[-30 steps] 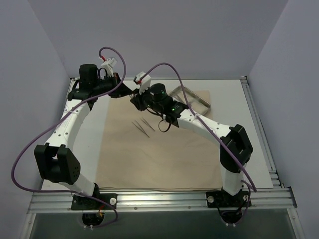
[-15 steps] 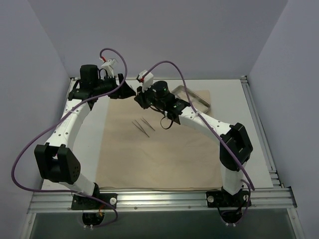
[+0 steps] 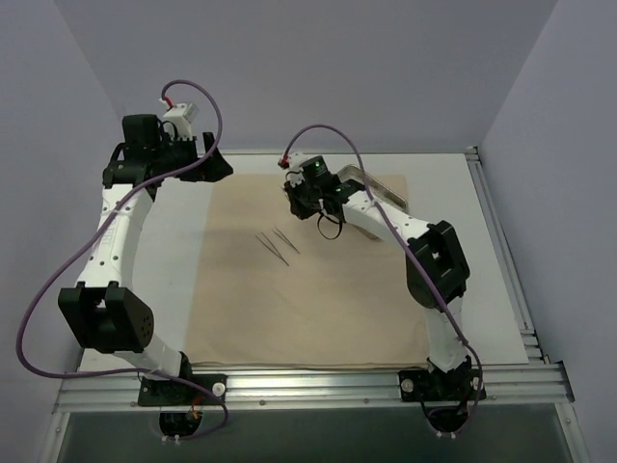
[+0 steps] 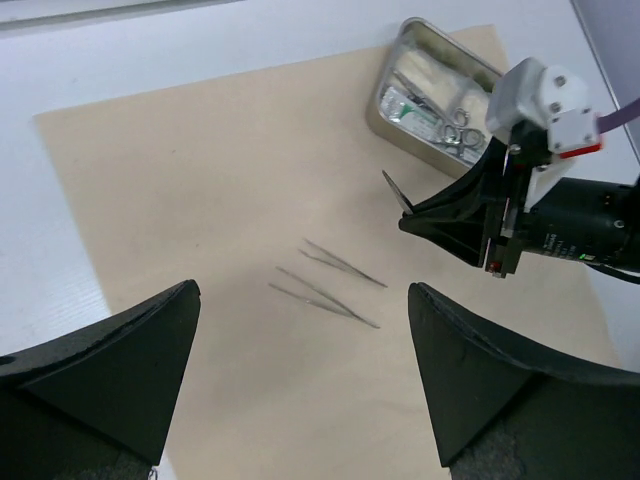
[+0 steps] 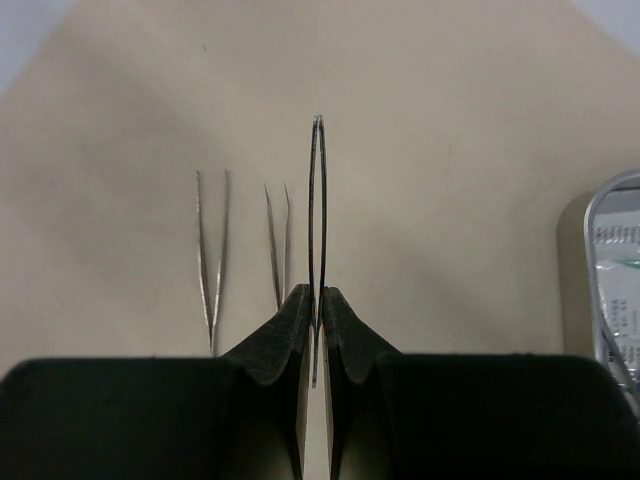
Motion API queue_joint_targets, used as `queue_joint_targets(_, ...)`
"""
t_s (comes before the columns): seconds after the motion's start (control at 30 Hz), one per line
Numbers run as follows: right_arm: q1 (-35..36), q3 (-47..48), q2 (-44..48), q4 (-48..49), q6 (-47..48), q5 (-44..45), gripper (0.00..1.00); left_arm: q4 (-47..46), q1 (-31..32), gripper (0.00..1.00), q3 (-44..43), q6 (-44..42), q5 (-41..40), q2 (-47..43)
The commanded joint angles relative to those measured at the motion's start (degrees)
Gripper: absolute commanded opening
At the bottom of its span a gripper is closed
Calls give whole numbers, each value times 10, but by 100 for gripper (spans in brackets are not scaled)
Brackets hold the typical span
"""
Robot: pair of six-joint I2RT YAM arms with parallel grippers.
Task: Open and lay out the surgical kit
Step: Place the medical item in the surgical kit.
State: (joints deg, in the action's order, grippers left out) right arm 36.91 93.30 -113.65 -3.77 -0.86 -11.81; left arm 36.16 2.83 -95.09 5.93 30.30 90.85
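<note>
The tan cloth [image 3: 318,299] lies spread flat on the table. Two thin tweezers [image 3: 273,246] [image 3: 287,238] rest side by side on it, also in the left wrist view [image 4: 320,298] [image 4: 345,263]. My right gripper [image 3: 294,188] [image 5: 317,292] is shut on a third pair of tweezers [image 5: 317,200], held above the cloth near its far edge. The steel tray [image 3: 386,188] [image 4: 395,125] sits at the cloth's far right corner with ring-handled clamps [image 4: 462,118], gauze [image 4: 440,62] and a clear packet [image 4: 405,108] inside. My left gripper [image 3: 217,166] [image 4: 303,290] hangs open over the far left, holding nothing.
White table [image 3: 501,289] surrounds the cloth, with walls on the left, right and back. A metal rail [image 3: 308,386] carries the arm bases at the near edge. Purple cables [image 3: 328,135] loop above both wrists.
My left gripper opened and drew back to the left, away from the right gripper. My right gripper closed on the tweezers and shifted slightly right, its arm folding in.
</note>
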Motion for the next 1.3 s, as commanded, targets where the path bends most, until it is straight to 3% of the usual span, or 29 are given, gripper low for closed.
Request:
queue_joint_targets(0.0, 7, 45, -62, -118, 22, 14, 0, 32, -47, 94, -14, -27, 4, -10)
queue_joint_targets(0.37, 12, 106, -139, -175, 46, 30, 0, 39, -60, 94, 11, -41, 27, -3)
queue_joint_targets(0.83, 12, 111, -168, -169, 46, 23, 0, 38, -59, 94, 13, -39, 31, 1)
queue_joint_targets(1.27, 12, 114, -175, -178, 45, 28, 11, 39, -59, 94, 9, -41, 30, 4)
